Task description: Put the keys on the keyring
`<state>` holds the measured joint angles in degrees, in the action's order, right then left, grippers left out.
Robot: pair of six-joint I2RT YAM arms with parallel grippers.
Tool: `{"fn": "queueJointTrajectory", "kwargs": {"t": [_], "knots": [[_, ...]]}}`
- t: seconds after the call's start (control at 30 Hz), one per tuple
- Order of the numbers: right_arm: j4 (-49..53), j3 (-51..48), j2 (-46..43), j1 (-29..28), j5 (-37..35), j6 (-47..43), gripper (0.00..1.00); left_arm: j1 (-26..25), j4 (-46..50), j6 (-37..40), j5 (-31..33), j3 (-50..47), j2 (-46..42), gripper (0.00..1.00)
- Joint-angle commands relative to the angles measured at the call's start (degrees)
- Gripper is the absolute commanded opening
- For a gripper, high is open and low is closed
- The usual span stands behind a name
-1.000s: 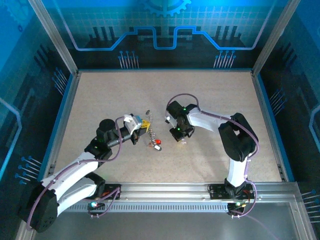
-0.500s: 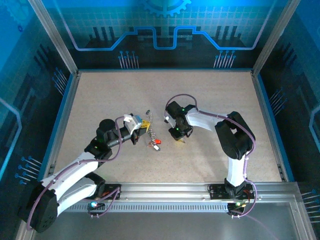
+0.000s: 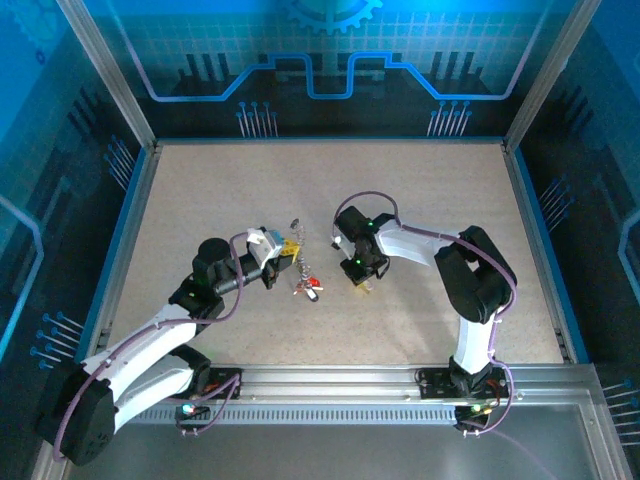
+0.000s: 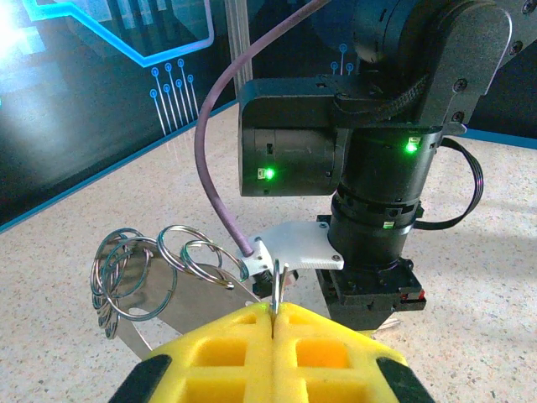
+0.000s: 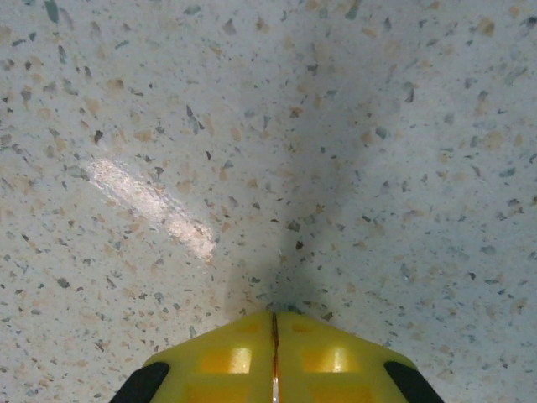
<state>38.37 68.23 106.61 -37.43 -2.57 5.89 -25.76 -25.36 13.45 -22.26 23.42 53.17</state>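
My left gripper [image 3: 288, 250] [image 4: 274, 312] is shut on the keyring [image 4: 277, 284], a thin metal hoop seen edge-on, standing up out of the yellow pads [image 4: 319, 336]. A bunch of silvery linked rings [image 4: 138, 269] hangs to its left. The keys [image 3: 308, 289], one with a red head [image 3: 316, 294], hang in the air between the two grippers. My right gripper [image 3: 361, 283] [image 5: 273, 317] points down close over the bare table, right of the keys. Its pads [image 5: 327, 357] are pressed together, with a thin glinting sliver in the seam that I cannot identify.
The speckled beige table [image 3: 430, 200] is ringed by a blue rim and metal frame posts [image 3: 105, 70]. The right arm's black wrist [image 4: 377, 168] stands close in front of my left gripper. A chain of small rings [image 3: 298, 255] runs from the left gripper toward the keys.
My right gripper has shifted slightly down. The left arm, the ring and the keys have stayed put.
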Motion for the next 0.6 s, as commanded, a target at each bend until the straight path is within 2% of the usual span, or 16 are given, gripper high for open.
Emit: {"fn": "queueJointTrajectory", "kwargs": {"t": [0.0,0.07,0.37,0.47,0.57], "knots": [[0.2,-1.2,-1.3,0.7,0.8,0.3,0.15,-0.3,-2.9,-0.8,0.2,-0.2,-1.4,0.00],[0.1,-1.3,-1.9,0.7,1.0,0.3,0.18,-0.3,-2.8,-0.8,0.2,-0.3,-1.7,0.00],[0.8,-2.5,-3.7,0.7,1.2,0.9,0.19,-0.2,-2.6,-0.9,0.3,-0.2,-1.6,0.00],[0.8,-3.0,-4.3,0.7,1.5,1.1,0.24,-0.2,-2.8,-0.8,0.3,-0.2,-1.3,0.00],[1.0,-3.1,-4.7,0.7,1.8,1.2,0.23,-0.2,-2.8,-0.9,0.3,-0.2,-1.2,0.00]]}}
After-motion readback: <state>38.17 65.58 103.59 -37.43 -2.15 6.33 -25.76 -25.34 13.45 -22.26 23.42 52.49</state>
